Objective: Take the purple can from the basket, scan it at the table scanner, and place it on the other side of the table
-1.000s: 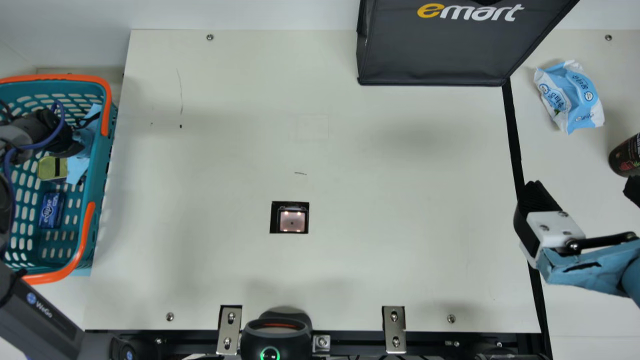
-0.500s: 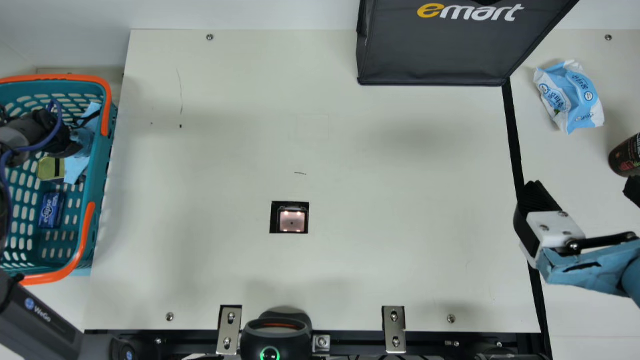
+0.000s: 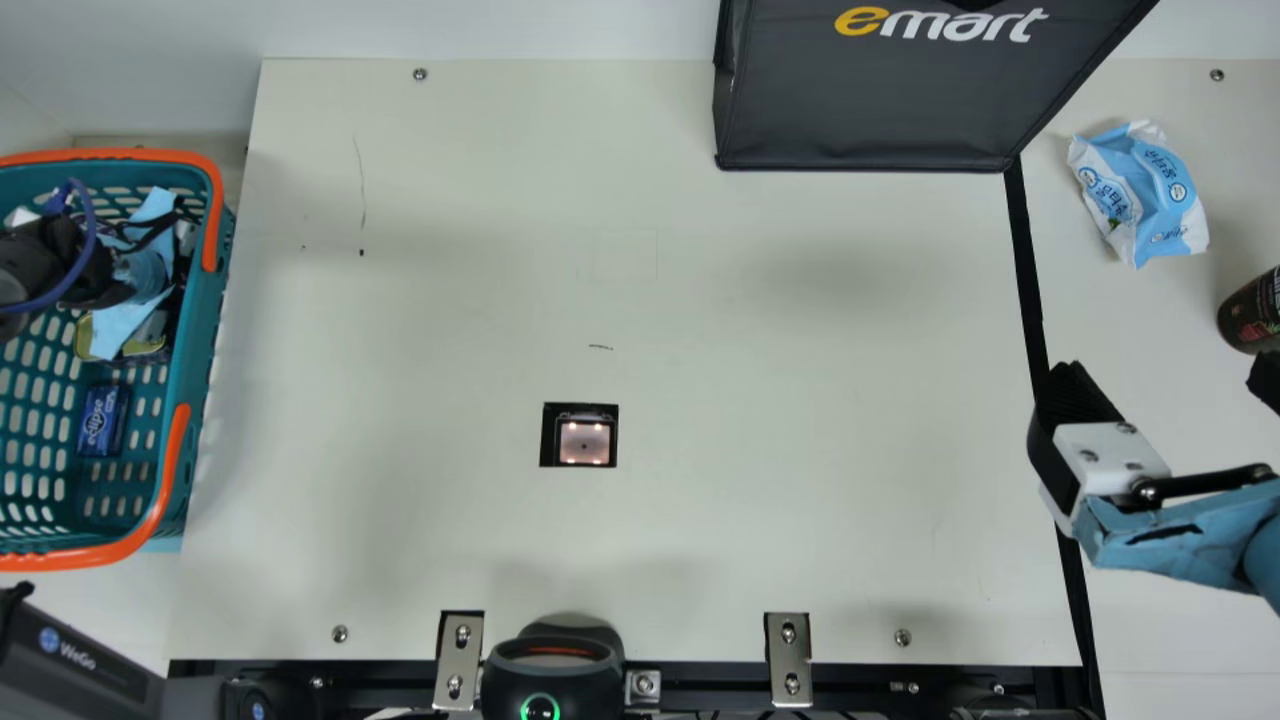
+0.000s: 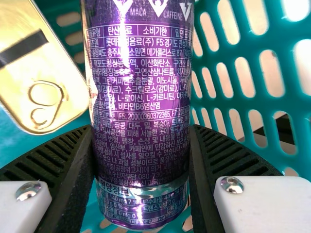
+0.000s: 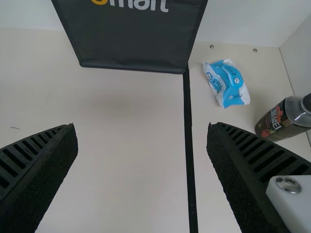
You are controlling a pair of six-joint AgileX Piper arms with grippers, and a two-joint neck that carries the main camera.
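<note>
At the far left of the frame, the teal basket is sitting with its orange handles folded along its rim, and my left gripper is hanging over its upper part. In the left wrist view I'm grasping the purple can between two ribbed fingers, one pressing on each side. I'm seeing the slotted basket behind it, so the can is in or just above the basket; that close view isn't letting me judge which. A gold tin is lying beside it, and a small blue pack is resting in the basket's lower part.

At the bottom edge, left of centre, a black device is showing a green ring. Near the middle, the table scanner is glowing pinkish in the cream table. A dark grey bag is standing at upper right, its lower right corner meeting a black strip that is running down the table. A blue-and-white packet is lying beyond the strip. Below it, I'm holding my right gripper released and bare, fingers spread wide. At the right edge, a dark bottle is sitting near it.
</note>
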